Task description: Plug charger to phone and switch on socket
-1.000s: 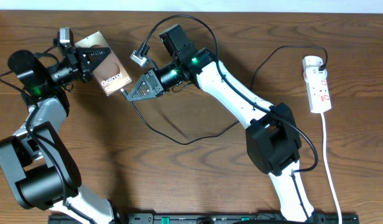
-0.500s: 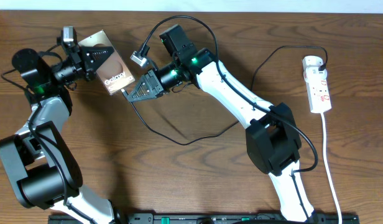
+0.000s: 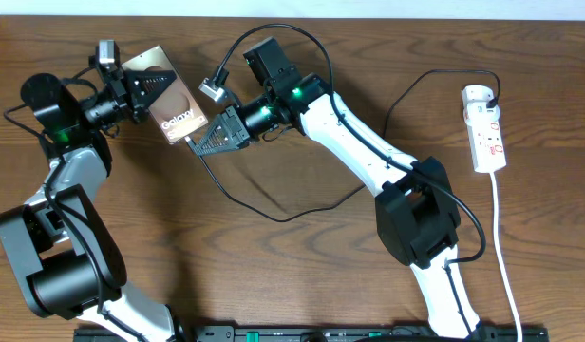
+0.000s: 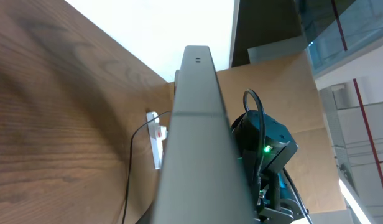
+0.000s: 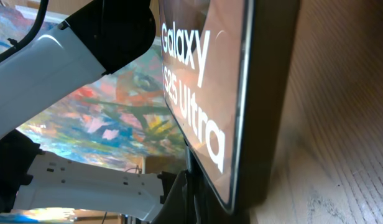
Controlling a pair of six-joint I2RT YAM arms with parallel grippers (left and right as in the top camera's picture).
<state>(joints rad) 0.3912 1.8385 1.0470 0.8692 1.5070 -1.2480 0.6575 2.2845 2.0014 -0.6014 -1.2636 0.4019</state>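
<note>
The phone, a bronze slab with white lettering, is held off the table at the upper left, my left gripper shut on its left side. My right gripper is shut at the phone's lower right edge, and the charger cable starts at its tips; the connector tip itself is hidden. In the right wrist view the phone fills the frame right above my dark fingers. The left wrist view shows the phone edge-on. The white socket lies at the far right.
The black cable loops down across the table's middle and back up to the socket's rounded end. The socket's white cord runs toward the front edge. The right arm spans the middle. The socket shows small in the left wrist view.
My left gripper has carried the phone slightly right, closer to the right gripper. The right arm has stayed still.
</note>
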